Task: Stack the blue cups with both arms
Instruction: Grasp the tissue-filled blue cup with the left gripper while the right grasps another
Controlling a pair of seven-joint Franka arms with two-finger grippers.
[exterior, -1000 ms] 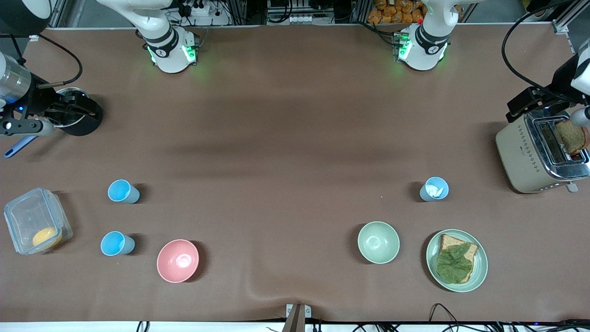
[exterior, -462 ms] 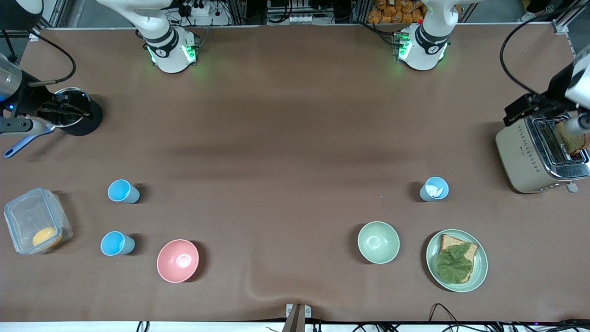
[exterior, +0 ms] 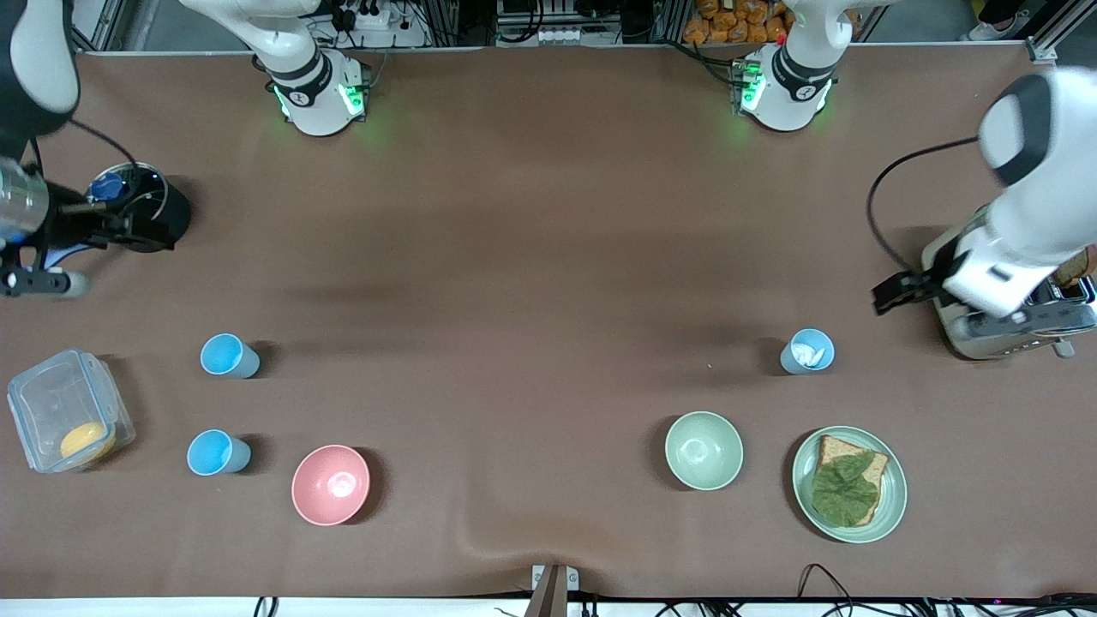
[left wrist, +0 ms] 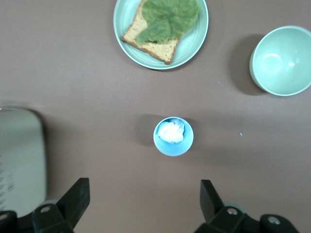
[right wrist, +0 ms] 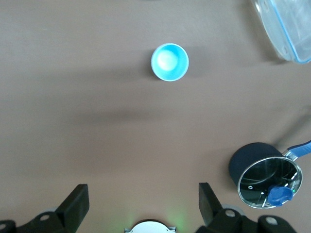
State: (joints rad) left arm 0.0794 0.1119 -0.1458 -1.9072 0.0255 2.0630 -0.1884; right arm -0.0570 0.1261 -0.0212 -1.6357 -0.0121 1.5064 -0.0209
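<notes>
Front view shows three smooth, tapered blue plastic cups standing upright on the brown, matte desk (exterior: 531, 257). Two stand toward the right arm's end: the farther cup (exterior: 228, 356) and the nearer cup (exterior: 217, 452), which sits just beside a glossy pink bowl (exterior: 331, 484). The third cup (exterior: 807, 351), toward the left arm's end, has something white and crumpled inside it.

From where I stand, the left hand (left wrist: 141, 201) hangs in the air near the third cup, over the desk just beside a cream toaster (exterior: 960, 321); its black fingers are spread wide and hold nothing. The right hand (right wrist: 143, 206) hangs with its fingers wide apart too, empty, over the desk near a round black pot (exterior: 141, 218) with a glass lid; the farther cup is in its wrist camera, well apart from the fingers.

A pale green bowl (exterior: 704, 450) sits nearer the front camera than the third cup, beside a green plate (exterior: 891, 506) carrying toast (exterior: 874, 467) topped with a leaf. A clear plastic box (exterior: 51, 403) lies near the two cups.
</notes>
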